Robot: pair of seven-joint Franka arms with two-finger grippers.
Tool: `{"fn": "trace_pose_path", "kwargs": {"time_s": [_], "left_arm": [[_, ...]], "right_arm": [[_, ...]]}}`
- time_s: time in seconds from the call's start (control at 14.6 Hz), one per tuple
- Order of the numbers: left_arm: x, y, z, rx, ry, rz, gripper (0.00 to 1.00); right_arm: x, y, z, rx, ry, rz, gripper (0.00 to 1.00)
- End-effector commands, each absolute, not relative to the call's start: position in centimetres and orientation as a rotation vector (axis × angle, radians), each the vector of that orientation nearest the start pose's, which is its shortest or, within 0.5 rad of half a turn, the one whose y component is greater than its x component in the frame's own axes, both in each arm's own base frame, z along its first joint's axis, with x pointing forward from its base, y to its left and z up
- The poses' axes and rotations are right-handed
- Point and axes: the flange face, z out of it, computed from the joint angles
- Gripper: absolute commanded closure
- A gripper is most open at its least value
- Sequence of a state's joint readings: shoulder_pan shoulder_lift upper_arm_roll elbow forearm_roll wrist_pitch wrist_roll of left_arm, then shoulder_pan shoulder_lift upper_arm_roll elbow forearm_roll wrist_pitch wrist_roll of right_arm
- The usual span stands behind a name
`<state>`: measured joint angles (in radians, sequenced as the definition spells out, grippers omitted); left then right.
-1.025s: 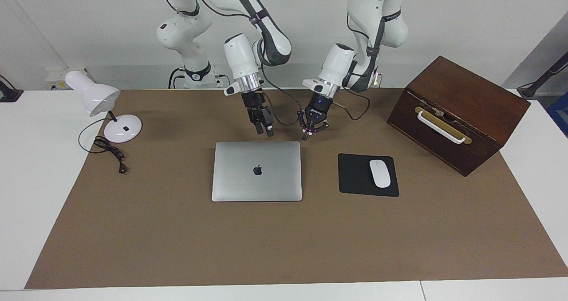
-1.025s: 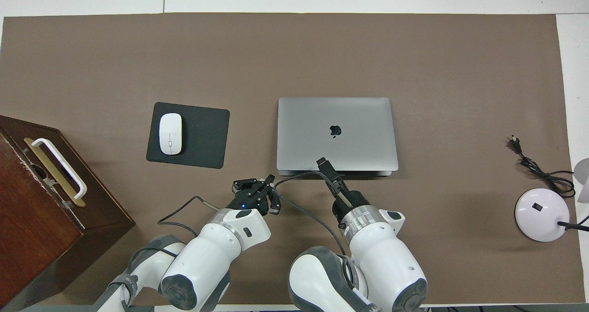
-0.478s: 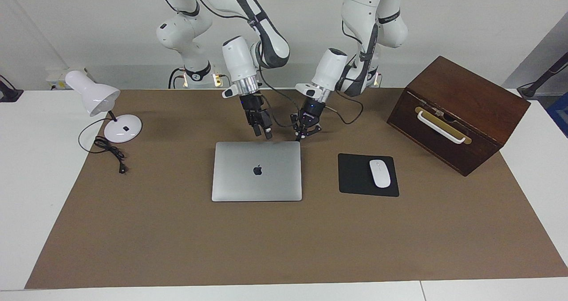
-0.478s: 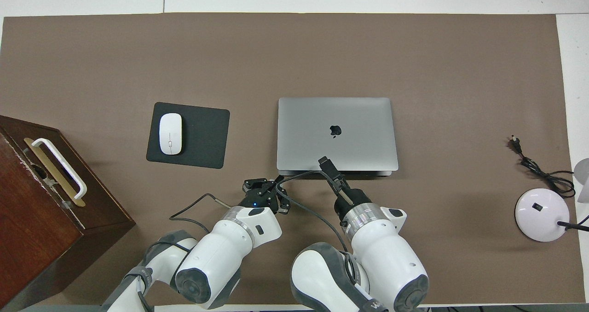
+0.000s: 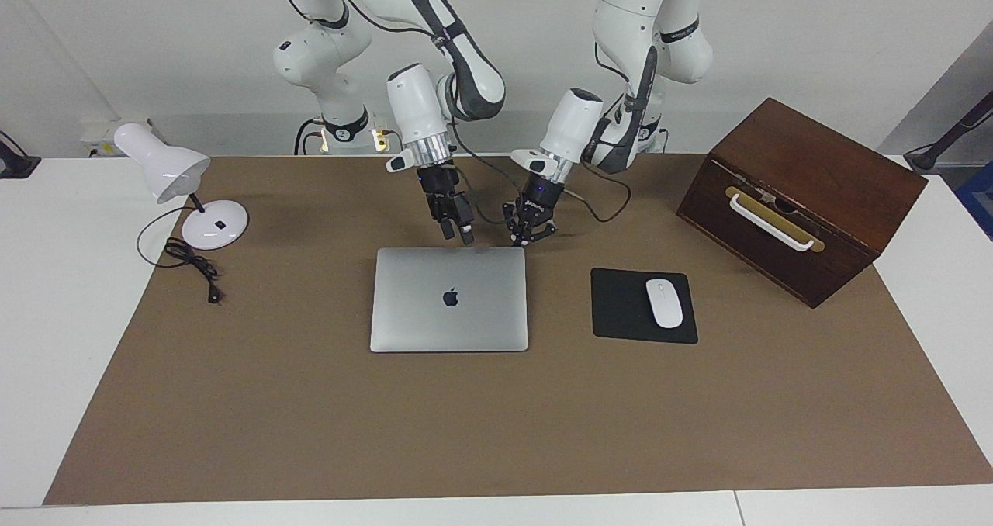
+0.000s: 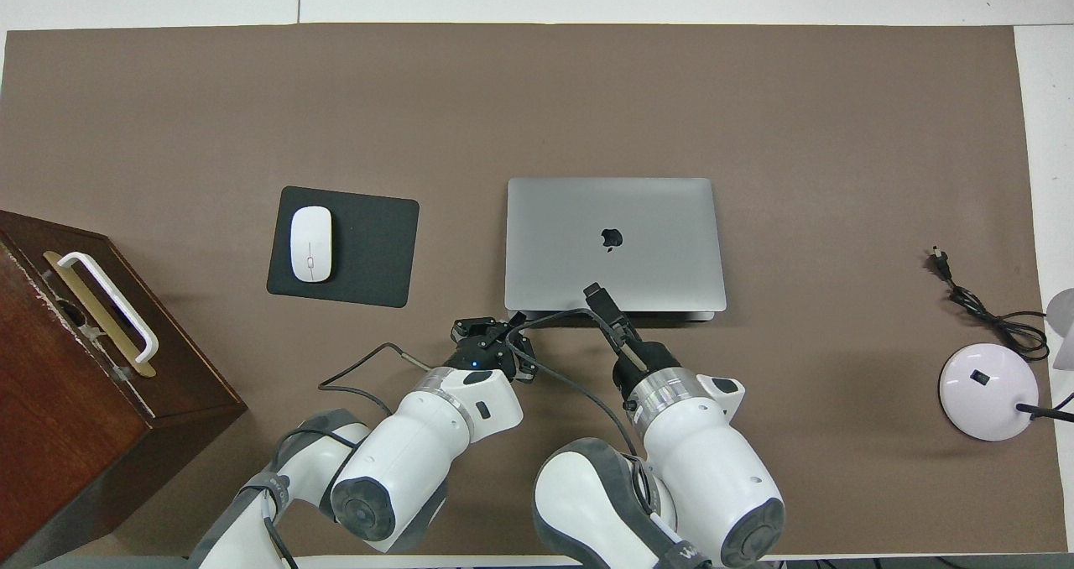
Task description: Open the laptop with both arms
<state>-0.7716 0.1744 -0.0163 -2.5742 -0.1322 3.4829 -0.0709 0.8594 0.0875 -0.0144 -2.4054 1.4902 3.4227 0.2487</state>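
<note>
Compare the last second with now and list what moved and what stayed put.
The left tool, shut, slid in toward the laptop's corner nearest the robots, at the left arm's end. The right tool eased slightly closer to that same edge. Nothing was gripped or released. The laptop stayed closed and in place; mouse, mousepad, wooden box and lamp are unchanged.

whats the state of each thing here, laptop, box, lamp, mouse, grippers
laptop: lid closed, flat on the mat
wooden box: shut, handle facing the laptop's end
desk lamp: unplugged, its cord loose on the mat
mouse: resting on the mousepad
left gripper: shut, by the laptop's near corner
right gripper: open, over the laptop's near edge
</note>
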Motion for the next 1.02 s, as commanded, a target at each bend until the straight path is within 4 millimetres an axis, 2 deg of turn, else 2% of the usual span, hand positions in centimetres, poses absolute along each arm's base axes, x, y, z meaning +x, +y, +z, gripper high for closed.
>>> {"fn": "trace_pose_path", "kwargs": {"time_s": [0.0, 0.34, 0.55, 0.96], "left_arm": [[36.6, -34.3, 28.3, -3.103, 0.948, -1.161, 1.0], [37.0, -34.2, 27.8, -3.098, 0.954, -1.152, 1.0], [37.9, -33.6, 27.3, -3.091, 0.944, -1.143, 1.0], [38.4, -34.1, 27.0, -3.093, 0.941, -1.145, 1.0]], "right_arm": [[39.6, 26.6, 32.7, -2.223, 1.18, -0.57, 0.0], [39.8, 26.4, 32.6, -2.229, 1.174, -0.572, 0.0], [39.8, 26.4, 32.6, -2.23, 1.173, -0.573, 0.0], [39.8, 26.4, 32.6, -2.23, 1.174, -0.569, 0.0]]}}
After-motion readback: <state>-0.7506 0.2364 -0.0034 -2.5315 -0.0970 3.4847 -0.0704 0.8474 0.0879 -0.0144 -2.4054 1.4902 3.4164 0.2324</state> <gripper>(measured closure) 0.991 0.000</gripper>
